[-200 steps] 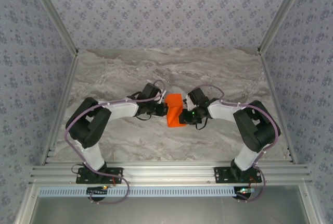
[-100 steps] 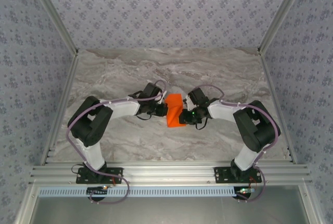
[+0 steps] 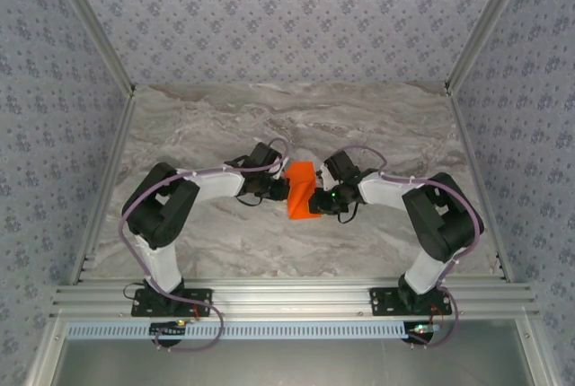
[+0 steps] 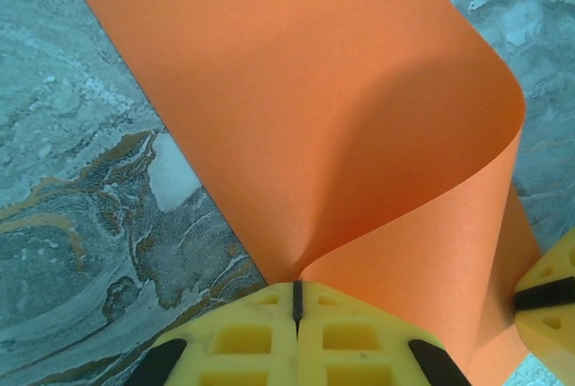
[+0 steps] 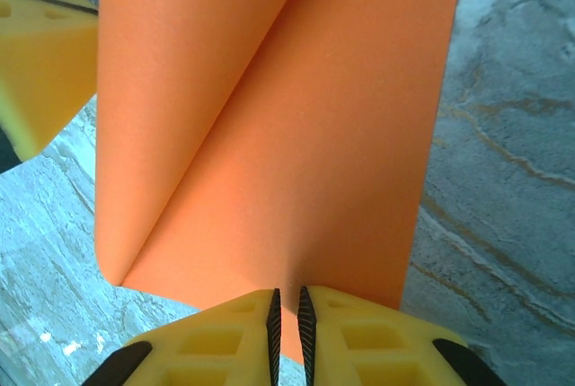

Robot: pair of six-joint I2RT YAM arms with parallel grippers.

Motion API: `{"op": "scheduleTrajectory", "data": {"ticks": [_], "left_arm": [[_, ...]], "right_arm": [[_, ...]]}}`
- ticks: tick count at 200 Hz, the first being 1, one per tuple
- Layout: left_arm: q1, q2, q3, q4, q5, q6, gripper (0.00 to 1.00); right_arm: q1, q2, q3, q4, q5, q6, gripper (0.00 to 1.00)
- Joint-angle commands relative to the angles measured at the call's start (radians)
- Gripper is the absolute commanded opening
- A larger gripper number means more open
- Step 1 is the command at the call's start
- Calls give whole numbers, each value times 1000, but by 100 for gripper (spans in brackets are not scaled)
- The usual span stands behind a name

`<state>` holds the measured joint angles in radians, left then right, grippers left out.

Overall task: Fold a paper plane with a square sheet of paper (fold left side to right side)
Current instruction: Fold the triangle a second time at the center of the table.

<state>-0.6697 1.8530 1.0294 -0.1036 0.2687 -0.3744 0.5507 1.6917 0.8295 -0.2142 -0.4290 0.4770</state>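
The left arm (image 3: 193, 190) and right arm (image 3: 395, 190) are built alike: black joint housings, white link covers, a black base plate (image 3: 171, 301) and a lilac cable (image 3: 126, 224) routed along the links. The left gripper (image 4: 296, 294) and right gripper (image 5: 287, 303) have yellow fingers (image 4: 243, 339) with moulded rectangular recesses and black side inserts. A green indicator (image 3: 334, 195) glows by the right wrist.

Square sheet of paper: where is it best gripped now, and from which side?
At a thin edge, coming in low from the side. The square sheet of paper is bowed into a loose curl, too broad to span; the left gripper pinches its edge, and the right gripper is slightly open at the sheet.
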Motion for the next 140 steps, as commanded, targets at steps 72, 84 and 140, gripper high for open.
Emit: {"op": "scheduleTrajectory", "data": {"ticks": [72, 84, 140], "left_arm": [[5, 21, 28, -28, -4, 27, 0], [5, 23, 26, -28, 3, 26, 0], [4, 25, 26, -31, 15, 27, 0]], "right_arm": [[-24, -48, 14, -36, -60, -12, 17], [-39, -65, 10, 8, -98, 7, 17], [-54, -12, 55, 213, -208, 129, 16]]}}
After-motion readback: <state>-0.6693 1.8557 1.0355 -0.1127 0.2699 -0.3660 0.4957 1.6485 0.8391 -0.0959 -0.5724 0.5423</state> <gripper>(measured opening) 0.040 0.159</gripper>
